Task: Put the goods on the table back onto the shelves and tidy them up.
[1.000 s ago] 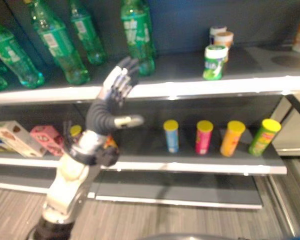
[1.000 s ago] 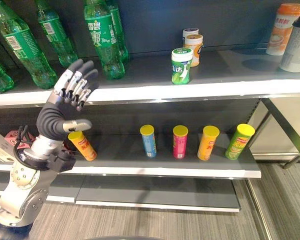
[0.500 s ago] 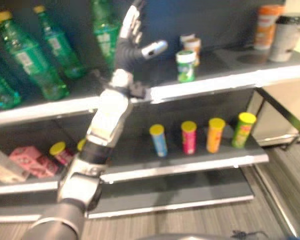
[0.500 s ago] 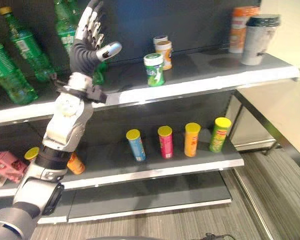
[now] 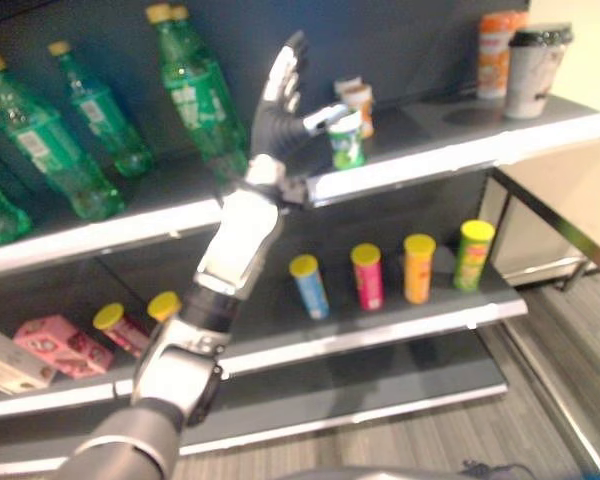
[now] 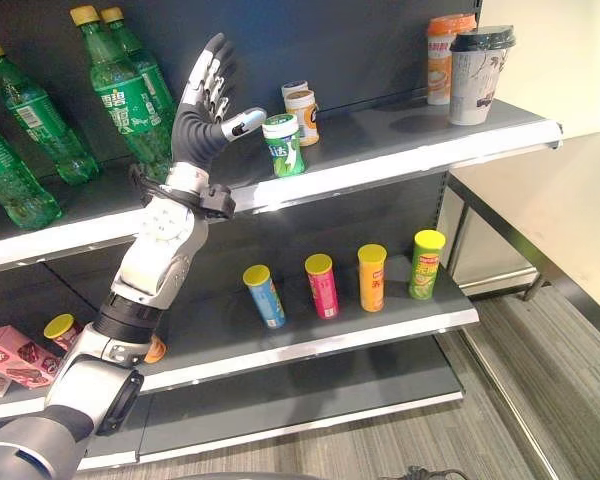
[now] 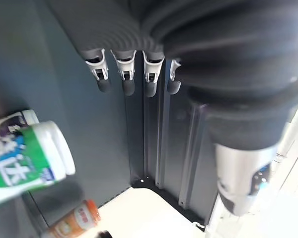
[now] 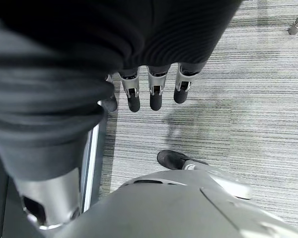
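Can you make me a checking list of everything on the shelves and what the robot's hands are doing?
Surface: upper shelf and lower shelf, dark with pale front edges.
Job's things: green-and-white jar upright on the upper shelf, just past the left hand's thumb, gap unclear.
Clutter: green bottles; two cups; six tubes standing below; pink box.
Hands: left hand open, raised beside the jar; right hand open, over the floor.
Cables: one looped at the left wrist; one on the floor.
Surroundings: grey striped floor.
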Motion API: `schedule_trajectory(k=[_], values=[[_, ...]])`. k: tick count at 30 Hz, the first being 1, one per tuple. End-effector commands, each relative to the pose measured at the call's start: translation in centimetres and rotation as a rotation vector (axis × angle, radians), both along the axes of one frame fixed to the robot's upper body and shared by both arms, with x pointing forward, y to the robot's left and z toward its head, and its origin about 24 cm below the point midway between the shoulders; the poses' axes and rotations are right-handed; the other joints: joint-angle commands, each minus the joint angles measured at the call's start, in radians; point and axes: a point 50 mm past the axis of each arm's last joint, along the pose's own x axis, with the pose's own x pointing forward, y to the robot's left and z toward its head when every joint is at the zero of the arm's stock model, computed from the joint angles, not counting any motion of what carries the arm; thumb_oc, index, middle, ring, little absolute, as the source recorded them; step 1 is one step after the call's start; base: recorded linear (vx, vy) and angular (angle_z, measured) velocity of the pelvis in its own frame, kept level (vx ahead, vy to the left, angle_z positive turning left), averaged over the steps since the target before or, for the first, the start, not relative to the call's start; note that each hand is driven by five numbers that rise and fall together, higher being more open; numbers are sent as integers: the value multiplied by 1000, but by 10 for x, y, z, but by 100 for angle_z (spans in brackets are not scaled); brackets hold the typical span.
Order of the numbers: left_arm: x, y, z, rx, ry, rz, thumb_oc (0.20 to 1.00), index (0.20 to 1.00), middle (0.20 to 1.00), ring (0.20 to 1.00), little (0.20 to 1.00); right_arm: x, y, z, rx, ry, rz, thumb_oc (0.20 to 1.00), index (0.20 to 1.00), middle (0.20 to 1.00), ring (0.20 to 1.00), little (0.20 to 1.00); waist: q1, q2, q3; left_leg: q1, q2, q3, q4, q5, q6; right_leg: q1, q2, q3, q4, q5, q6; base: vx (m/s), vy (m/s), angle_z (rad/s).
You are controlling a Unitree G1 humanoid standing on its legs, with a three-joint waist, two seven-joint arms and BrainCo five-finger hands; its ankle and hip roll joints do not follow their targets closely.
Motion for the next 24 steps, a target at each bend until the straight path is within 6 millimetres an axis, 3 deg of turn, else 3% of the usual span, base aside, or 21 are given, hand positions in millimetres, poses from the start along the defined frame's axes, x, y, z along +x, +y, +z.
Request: schedule_trajectory(k=[1,18,24], values=[[-3,33,32,32,-156,185,1000,1000,1000,1000,1000,-6,13,-5,36,19,-27,1000,1000,1000,1000,1000,11,-95,-7,-36,10,12,-1,-1,-41,58,-37,7,8,-76,16,-33,4,0],[8,23,-13,-25,55,70,1000,1000,1000,1000,1000,-11,14,-6,35,38,-28,1000,1000,1000,1000,1000,-1,-99,-6,-33,17,21,-1,4,-40,60,-28,21,8,-73,9,5,-2,0],[11,17,-20,-37,93,37,1000,1000,1000,1000,1000,-11,14,-6,33,39,-28,1000,1000,1000,1000,1000,-6,-98,-7,-32,18,26,-1,4,-38,58,-27,25,8,-73,9,10,-5,-3]])
